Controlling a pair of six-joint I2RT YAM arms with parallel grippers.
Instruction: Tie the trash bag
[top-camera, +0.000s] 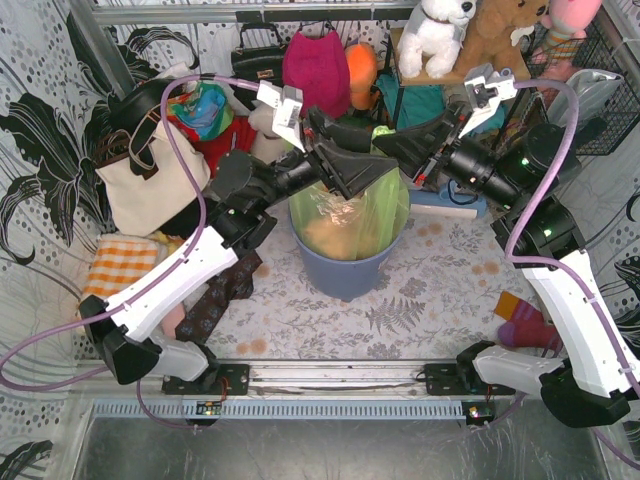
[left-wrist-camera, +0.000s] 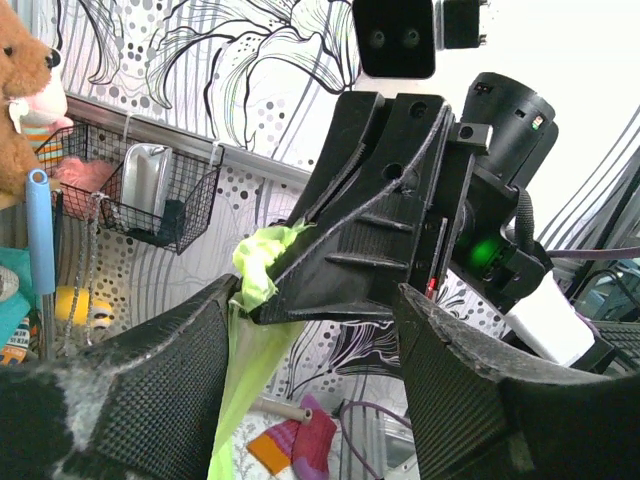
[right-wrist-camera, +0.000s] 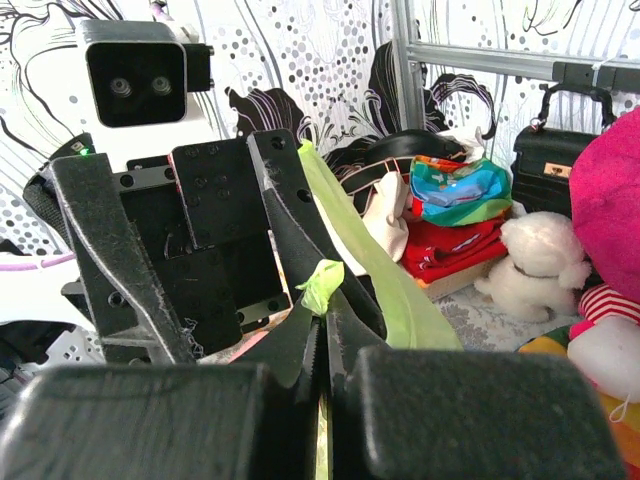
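Standing around the middle of the tabletop, a little toward the far edge, a round blue-grey bin (top-camera: 345, 275) holds the trash bag (top-camera: 352, 212), its thin light-green plastic rising above the rim with crumpled pinkish-brown paper (top-camera: 330, 236) showing through. Both arms reach in over the bin and meet just above the bag's top. The right gripper (right-wrist-camera: 322, 345) is closed, its two fingers pressed together on a twisted tuft of the green plastic that pokes up from the seam between them; from that pinch a taut strip of the bag runs away across the black body of the other gripper. The left gripper (left-wrist-camera: 312, 310) is spread wide, its textured fingers (left-wrist-camera: 150, 400) well apart, with the right gripper's tips pushed into the gap between them. The green strip hangs down just beside the inner face of one left finger, and whether it touches that finger cannot be told; nothing is clamped between the left fingers. At the left edge of the table leans a white tote bag (top-camera: 150, 185), a white plush toy (top-camera: 437, 30) sits beyond the far edge, and a red-and-orange sock (top-camera: 525, 322) lies near the right edge.
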